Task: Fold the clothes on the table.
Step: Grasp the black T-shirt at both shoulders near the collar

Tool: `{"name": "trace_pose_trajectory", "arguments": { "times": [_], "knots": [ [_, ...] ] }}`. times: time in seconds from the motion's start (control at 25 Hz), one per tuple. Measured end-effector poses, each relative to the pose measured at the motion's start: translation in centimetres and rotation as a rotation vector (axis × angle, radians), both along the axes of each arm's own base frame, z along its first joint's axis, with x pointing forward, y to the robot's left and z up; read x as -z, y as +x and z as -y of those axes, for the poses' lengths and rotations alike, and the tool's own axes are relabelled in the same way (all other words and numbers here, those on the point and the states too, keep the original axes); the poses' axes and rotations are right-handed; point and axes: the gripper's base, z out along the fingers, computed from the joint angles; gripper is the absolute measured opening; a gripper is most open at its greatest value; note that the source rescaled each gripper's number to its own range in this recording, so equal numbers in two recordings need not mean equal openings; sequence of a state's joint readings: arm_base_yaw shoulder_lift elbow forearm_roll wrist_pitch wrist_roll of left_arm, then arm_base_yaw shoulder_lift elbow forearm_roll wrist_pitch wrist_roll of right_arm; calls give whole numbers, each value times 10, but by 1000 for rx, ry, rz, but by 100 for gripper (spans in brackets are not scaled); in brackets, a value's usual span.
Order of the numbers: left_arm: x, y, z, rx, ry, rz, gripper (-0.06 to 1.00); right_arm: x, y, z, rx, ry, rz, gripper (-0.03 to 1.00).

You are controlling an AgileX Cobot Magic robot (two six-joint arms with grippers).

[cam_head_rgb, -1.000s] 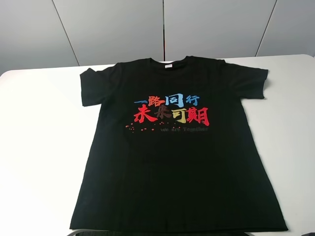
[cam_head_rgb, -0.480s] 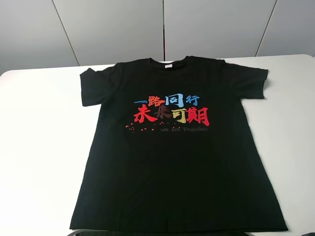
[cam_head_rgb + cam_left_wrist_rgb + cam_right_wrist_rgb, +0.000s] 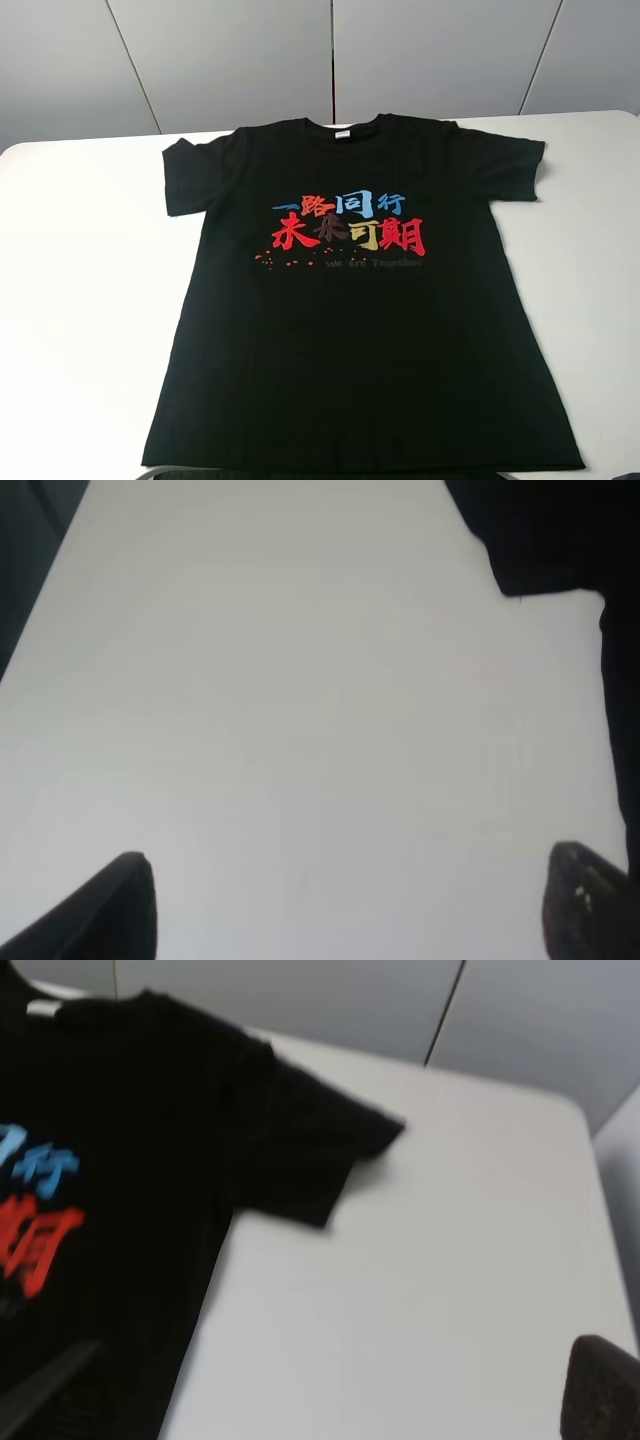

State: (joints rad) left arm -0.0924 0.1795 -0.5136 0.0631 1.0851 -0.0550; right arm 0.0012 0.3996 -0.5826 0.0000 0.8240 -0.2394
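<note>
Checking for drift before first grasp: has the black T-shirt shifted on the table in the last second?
No. The T-shirt sits the same; its neck label stays under the wall seam.

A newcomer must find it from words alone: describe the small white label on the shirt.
A black shirt lies spread flat on the white table, collar toward the far edge. The label sits inside the neckline, at the collar's middle. It is the shirt's only white mark; the print on the chest below is red, blue and yellow.
</note>
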Motion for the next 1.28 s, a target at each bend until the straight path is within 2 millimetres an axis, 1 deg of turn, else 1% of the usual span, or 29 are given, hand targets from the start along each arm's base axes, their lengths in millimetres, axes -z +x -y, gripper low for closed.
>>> {"name": "trace_pose_trajectory", "arguments": {
  "times": [0.08,0.16,0.28,0.36,0.44,0.48,0.52,0.6,0.64,0.72,0.76,0.84,0.92,0.96,1.04,1.08,1.16,1.28],
  "knots": [
    [-6,16,2,8,-1,-39,100,-13,24,-1,-38,-36,-11,95],
    [-21,35,6,40,-6,26,100,-25,51,-2,-75,-70,-55,95],
    [-42,67,13,117,30,96,100,-36,87,-4,-125,-115,-114,95],
    [-52,92,17,169,67,93,100,-40,110,-6,-171,-147,-142,95],
    [-61,118,20,202,97,77,100,-40,134,-9,-233,-171,-173,95],
    [-61,133,22,222,118,50,100,-38,143,-11,-258,-167,-187,95],
    [-63,147,25,247,138,33,100,-34,153,-12,-289,-172,-208,95],
    [-61,180,35,306,166,-26,100,-21,173,-18,-353,-171,-255,95],
    [-55,197,42,343,178,-64,100,-14,181,-20,-390,-190,-266,95],
    [-50,227,60,432,218,-113,100,6,199,-26,-466,-228,-316,95],
    [-43,241,69,485,248,-148,100,15,206,-30,-505,-246,-333,95],
    [-32,265,88,586,300,-215,100,37,219,-41,-603,-295,-374,95],
    [-12,288,106,659,334,-303,100,56,229,-56,-690,-324,-396,95],
    [-4,296,115,701,363,-332,100,67,234,-63,-732,-344,-414,95],
    [17,312,132,785,435,-398,100,85,239,-74,-800,-378,-448,95],
    [29,316,141,839,482,-436,99,94,241,-78,-824,-392,-470,94],
    [48,320,156,949,572,-497,99,110,245,-78,-864,-441,-520,92],
    [76,321,172,1064,670,-563,99,126,245,-75,-937,-529,-594,87]
  ]
}}
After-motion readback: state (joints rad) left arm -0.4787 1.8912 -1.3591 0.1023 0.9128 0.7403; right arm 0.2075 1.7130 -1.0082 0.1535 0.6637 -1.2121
